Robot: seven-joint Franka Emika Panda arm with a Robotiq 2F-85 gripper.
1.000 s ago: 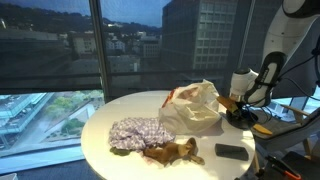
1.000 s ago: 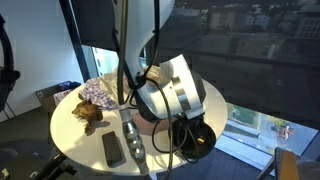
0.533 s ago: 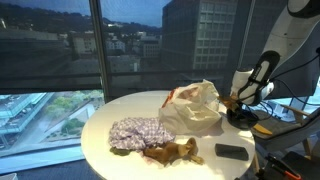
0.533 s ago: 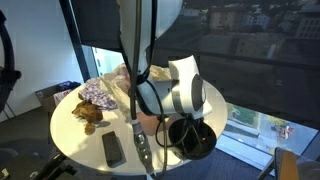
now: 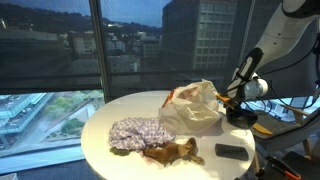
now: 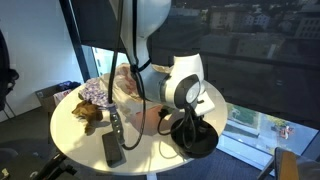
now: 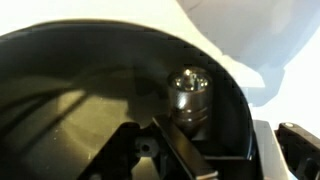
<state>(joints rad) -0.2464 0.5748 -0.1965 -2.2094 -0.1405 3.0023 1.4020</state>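
Hand [image 5: 233,101] low over one black bowl [image 5: 243,118] at bench [image 5: 98,128] edge, just beside one white bag [image 5: 195,106]. Wrist view: one metal cylinder near bowl's right edge, close to hand. Hand apart. Closing or not: cannot tell. Elsewhere on bench: one patterned cloth [image 5: 135,132], one brown plush toy [image 5: 172,152], one black remote [image 5: 231,151].
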